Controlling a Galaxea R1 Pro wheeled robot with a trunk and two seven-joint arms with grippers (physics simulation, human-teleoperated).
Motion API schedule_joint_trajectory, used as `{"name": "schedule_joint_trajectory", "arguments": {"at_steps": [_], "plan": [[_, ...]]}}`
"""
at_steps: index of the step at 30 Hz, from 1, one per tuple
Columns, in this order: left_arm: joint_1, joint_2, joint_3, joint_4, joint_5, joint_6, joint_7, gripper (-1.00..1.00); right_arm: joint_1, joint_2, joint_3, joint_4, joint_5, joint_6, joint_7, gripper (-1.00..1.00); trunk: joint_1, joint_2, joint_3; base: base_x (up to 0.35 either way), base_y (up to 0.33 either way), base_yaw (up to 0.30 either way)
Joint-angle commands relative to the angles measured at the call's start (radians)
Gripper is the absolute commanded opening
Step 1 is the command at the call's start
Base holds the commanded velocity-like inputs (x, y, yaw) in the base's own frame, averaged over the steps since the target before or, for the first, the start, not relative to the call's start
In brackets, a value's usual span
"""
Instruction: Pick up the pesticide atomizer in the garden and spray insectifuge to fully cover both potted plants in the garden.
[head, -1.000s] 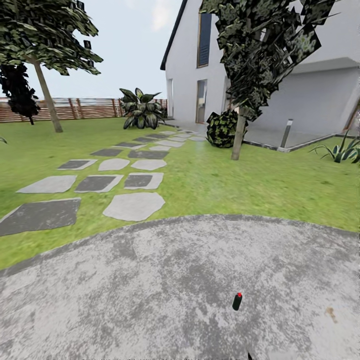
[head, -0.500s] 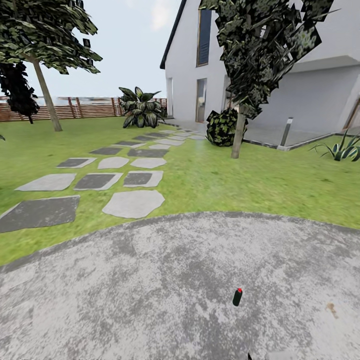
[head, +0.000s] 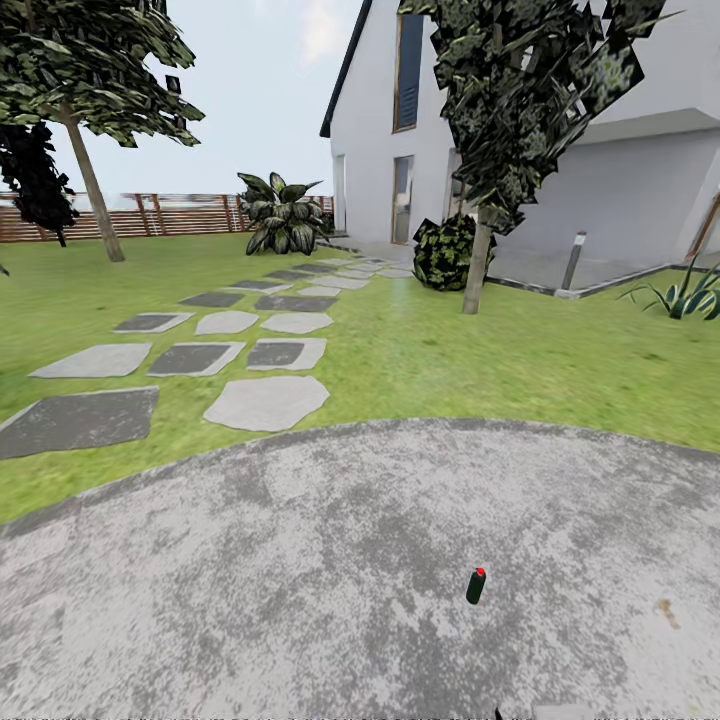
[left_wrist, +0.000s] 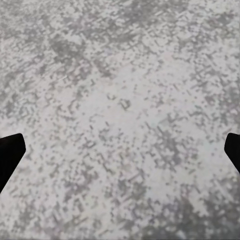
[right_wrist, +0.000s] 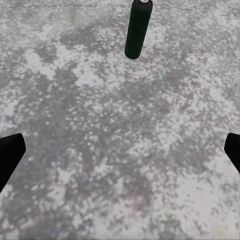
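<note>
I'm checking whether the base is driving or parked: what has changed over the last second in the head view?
The whole picture has shifted, so the camera moved, not the things: the pesticide atomizer sits higher in the view than a second ago and the patio edge rose too. The atomizer stands upright on the paving as before, untouched. Nothing was taken hold of or let go. Both tools are open, the right tool facing the atomizer.

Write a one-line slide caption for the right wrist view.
Open right gripper hangs over the grey mottled patio, the dark green pesticide atomizer standing upright ahead, not yet grasped.
</note>
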Motion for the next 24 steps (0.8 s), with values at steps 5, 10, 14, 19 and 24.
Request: {"name": "schedule_joint_trajectory", "arguments": {"at_steps": [5, 10, 14, 19, 24], "plan": [[-0.001, 0.001, 0.001, 0.001, 0.000, -0.004, -0.001, 1.00, -0.001, 0.000, 0.000, 0.001, 0.001, -0.003, 0.000, 1.00, 0.000, -0.001, -0.001, 0.000, 0.000, 0.000], [-0.001, 0.001, 0.000, 0.001, 0.000, -0.005, -0.001, 1.00, -0.001, 0.000, 0.000, 0.001, 0.001, -0.003, 0.000, 1.00, 0.000, -0.001, -0.001, 0.000, 0.000, 0.000], [-0.001, 0.002, 0.000, 0.001, 0.000, -0.005, -0.001, 1.00, -0.001, 0.000, 0.001, 0.001, 0.001, -0.003, 0.000, 1.00, 0.000, -0.001, -0.001, 0.000, -0.033, 0.000], [-0.001, 0.001, 0.000, 0.001, 0.000, -0.005, -0.001, 1.00, -0.001, 0.000, 0.000, 0.001, 0.001, -0.003, 0.000, 1.00, 0.000, -0.001, -0.001, 0.000, -0.224, 0.000], [-0.001, 0.001, 0.000, 0.001, 0.000, -0.005, -0.001, 1.00, -0.001, -0.001, 0.000, 0.001, 0.001, -0.003, 0.000, 1.00, 0.000, -0.001, -0.001, 0.000, -0.271, 0.000]]}}
